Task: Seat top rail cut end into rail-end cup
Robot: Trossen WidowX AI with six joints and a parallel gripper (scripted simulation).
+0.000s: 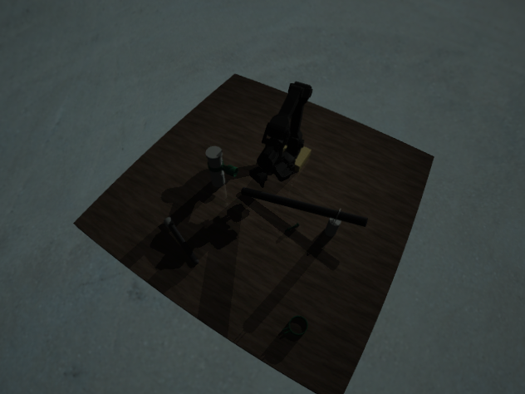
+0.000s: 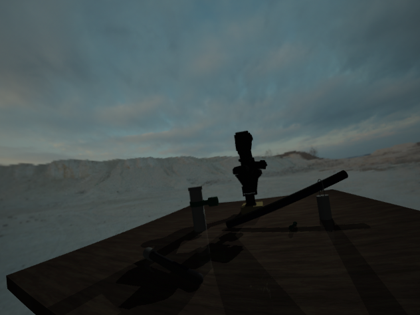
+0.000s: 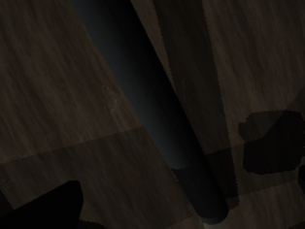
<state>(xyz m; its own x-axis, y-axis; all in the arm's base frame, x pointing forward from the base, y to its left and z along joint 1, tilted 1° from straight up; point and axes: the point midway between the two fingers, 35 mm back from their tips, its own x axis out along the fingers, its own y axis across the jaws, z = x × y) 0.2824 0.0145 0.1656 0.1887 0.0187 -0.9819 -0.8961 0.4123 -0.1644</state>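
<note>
The hand (image 1: pixel 271 169) hangs above the worktop (image 1: pixel 365 178) with its fingers spread wide and nothing between them, close to the arm's base and between the big post (image 1: pixel 214 163) and the low end of the rail (image 1: pixel 305 206); it touches neither. The rail, a long dark tube, lies slanted: its cut end rests low on the worktop near the hand, while the far end is lifted, passing through the thin loop cap (image 1: pixel 337 214) on top of the short line post (image 1: pixel 331 229). In the exterior view the rail (image 2: pixel 288 200) climbs from lower left to upper right and sticks out past the loop cap (image 2: pixel 320 186). From the wrist view the rail (image 3: pixel 139 85) runs diagonally beneath the camera and ends near the lower right, over wood grain. The cut end is well apart from the green rail-end cup (image 1: pixel 231 170), which juts sideways from a dark green band (image 2: pixel 197 203) set high on the big post (image 2: pixel 197 208), just under its pale cap. Farther out, a short dark tube (image 1: pixel 175 233) lies on the worktop's near left, a small dark fitting (image 1: pixel 291 230) sits under the rail, and a green ring-shaped part (image 1: pixel 296 327) rests near the front edge.
</note>
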